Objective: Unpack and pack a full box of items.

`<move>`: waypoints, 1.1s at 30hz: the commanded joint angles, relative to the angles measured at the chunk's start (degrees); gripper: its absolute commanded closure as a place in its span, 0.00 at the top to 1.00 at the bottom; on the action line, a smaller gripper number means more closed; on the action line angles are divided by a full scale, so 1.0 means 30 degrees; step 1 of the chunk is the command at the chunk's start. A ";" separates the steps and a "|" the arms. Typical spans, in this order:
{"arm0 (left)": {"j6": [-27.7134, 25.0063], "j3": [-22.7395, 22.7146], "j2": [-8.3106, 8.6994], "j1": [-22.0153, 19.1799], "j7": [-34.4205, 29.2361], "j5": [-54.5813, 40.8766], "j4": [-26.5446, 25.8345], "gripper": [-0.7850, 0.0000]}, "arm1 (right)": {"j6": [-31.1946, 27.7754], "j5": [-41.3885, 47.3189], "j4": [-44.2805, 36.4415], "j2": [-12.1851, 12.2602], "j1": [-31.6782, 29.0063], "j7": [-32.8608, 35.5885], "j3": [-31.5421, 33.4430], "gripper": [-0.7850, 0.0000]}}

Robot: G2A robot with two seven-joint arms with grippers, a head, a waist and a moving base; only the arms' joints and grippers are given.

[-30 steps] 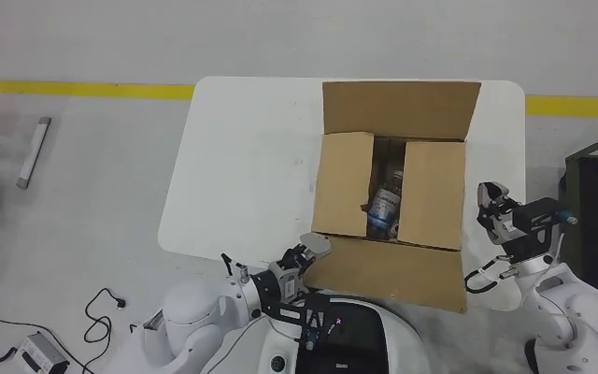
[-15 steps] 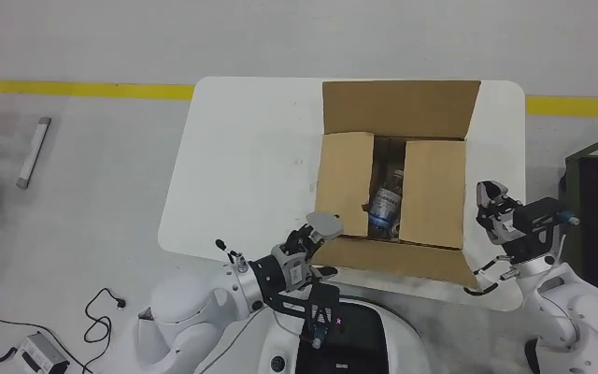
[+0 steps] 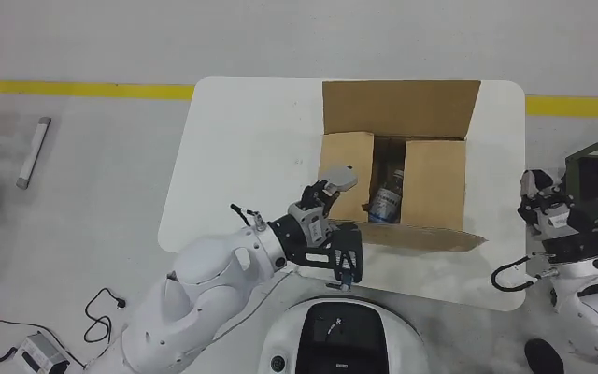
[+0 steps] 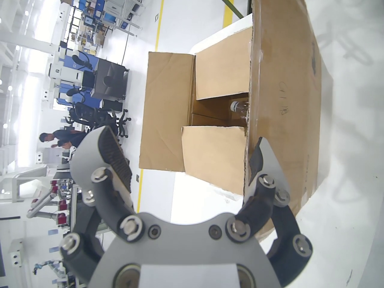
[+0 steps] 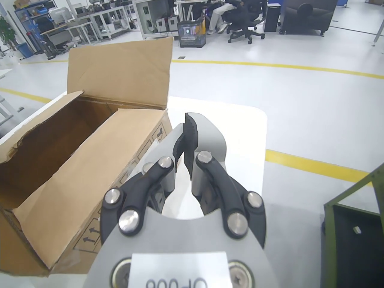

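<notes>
I have the table [image 3: 243, 168] with the box [image 3: 434, 192] right of centre in the top view. The bottle [image 3: 384, 198] lies in the gap between the inner flaps, long axis running up-frame. My left gripper [image 3: 334, 179], wide open and empty, sits just left of it, the nearer arm. The right gripper [image 5: 184, 139], closed on nothing, hangs at the right edge.

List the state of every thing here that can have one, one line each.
box: open, standing on the table.
far flap: folded back, away from the opening.
side flaps: folded partly in over the opening, with a gap between them.
near flap: raised, close to upright.
bottle: lying inside the box, partly hidden by the flaps.
left gripper: open, at the near flap's edge.
right gripper: shut, holding nothing, beside the box.
</notes>
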 commanded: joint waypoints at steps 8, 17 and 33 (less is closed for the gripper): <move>0.0246 0.1544 -0.0741 -0.2226 -0.0328 -0.0492 0.2529 1.00 | -0.1324 0.0702 -0.1004 0.0078 -0.0389 0.0432 0.0967 0.00; 0.0578 0.1831 -0.1041 -0.2702 -0.0672 0.0334 0.3884 1.00 | -0.4334 0.0706 -0.1989 0.0244 -0.0721 0.0513 0.1240 0.00; 0.0119 -0.0103 -0.0860 -0.1297 -0.0422 0.0244 0.3092 1.00 | -0.5724 -0.1549 -0.2948 0.0535 -0.0100 0.4028 -0.1408 0.00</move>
